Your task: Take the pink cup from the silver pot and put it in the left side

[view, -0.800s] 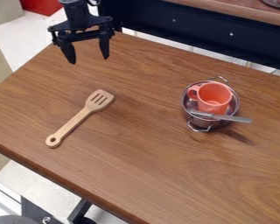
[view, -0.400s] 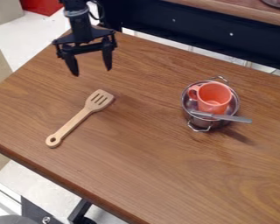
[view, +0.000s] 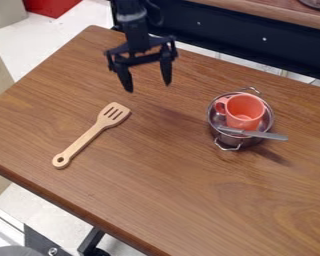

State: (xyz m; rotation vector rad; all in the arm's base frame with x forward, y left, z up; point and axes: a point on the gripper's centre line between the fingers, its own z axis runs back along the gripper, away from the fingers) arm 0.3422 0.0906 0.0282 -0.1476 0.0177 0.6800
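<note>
Gripper fingers spread, nothing btwn. Pink cup sits in silver pot, lower & view-right of fingers, handle toward them. Best: centre over cup w/ clearance, drop 1 finger inside, 1 outside, avoid knife, squeeze gently, lift straight up, then head L.

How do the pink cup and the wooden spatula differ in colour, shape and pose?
The cup is pink, while the spatula is pale tan. The cup is rounded and hollow with a looped handle; the spatula is long and flat, with a slotted head. The cup sits in the silver pot, whereas the spatula lies on the table. Both have handles.
</note>
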